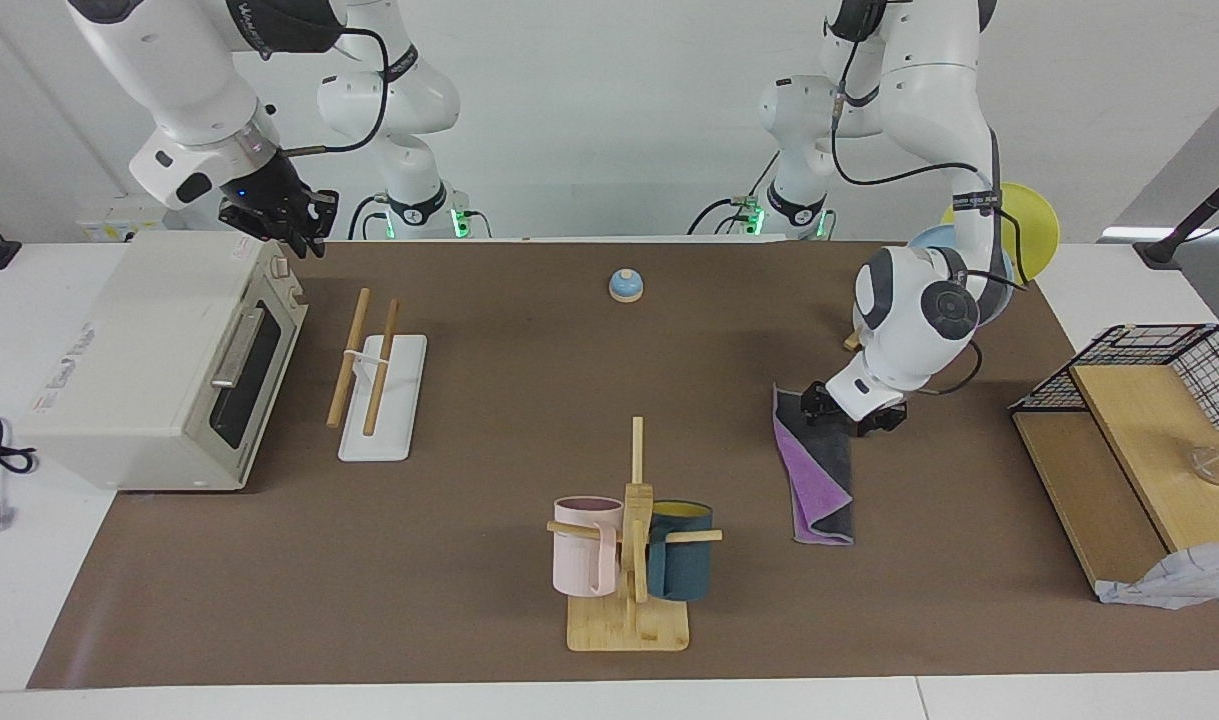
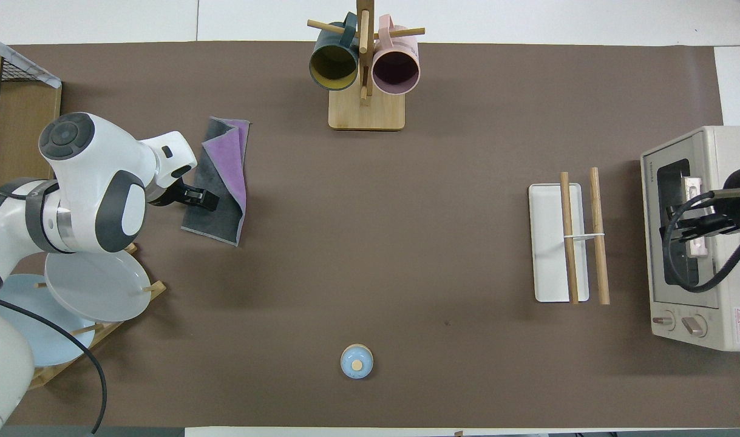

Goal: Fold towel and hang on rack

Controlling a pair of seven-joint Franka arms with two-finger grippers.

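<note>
Facing view: brown mat over white table; pale wall. Left gripper low, fingers apart, at towel's robot-side end. Right gripper, fingers unreadable, over toaster oven.

Overhead view: towel flat just beside left gripper; rack near right gripper.

My facing camera sits high across the table, looking at both arm bases, while my overhead camera looks steeply down from the robots' end; both stand well back and share the whole brown mat, turned half around.
</note>
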